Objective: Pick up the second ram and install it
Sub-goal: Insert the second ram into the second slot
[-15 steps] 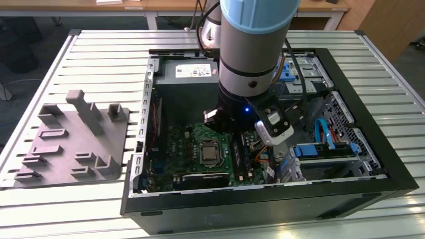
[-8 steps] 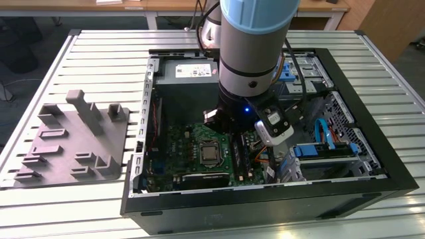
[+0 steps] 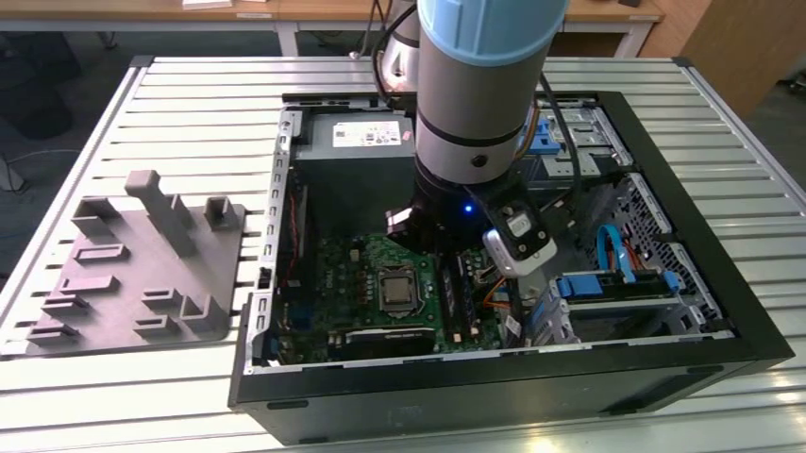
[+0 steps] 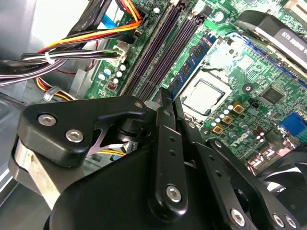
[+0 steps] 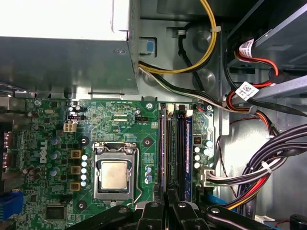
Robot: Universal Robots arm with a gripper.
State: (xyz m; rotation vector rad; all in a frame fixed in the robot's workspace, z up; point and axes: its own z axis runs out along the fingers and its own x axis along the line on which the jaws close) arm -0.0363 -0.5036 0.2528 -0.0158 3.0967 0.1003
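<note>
Reaching straight down with the arm (image 3: 485, 85) into the open case (image 3: 705, 283) lying on the slatted counter (image 3: 189, 104). Wrist low inside, over the green board (image 3: 365, 274), on the exterior view's right of the processor (image 3: 400, 291) and in front of the power box (image 3: 359, 137). Off to the exterior view's left on the counter, well apart from the case, a grey tray (image 3: 139, 264) of moulded holders.

Closer in, from the first wrist view: looking flat down on the board, with the claw (image 5: 168, 203) at the near end of the memory slots, narrow, fingers almost together, the ram's end between them. Lying along one of those slots, the ram (image 5: 186, 153), dark blue, held by its end in the claw's gap. Also there: the processor (image 5: 114, 175) beside the slots, the power box (image 5: 62, 48) beyond the board, and bundled cables (image 5: 268, 167) along the case wall.

From the second wrist view, looking along the claw's black linkage: claw (image 4: 171, 98) pointing at the slots, ram (image 4: 193, 61) running away from its tip with chips showing on its face, processor (image 4: 204, 96) just beside, cables (image 4: 72, 48) on the other side of the slots.
</note>
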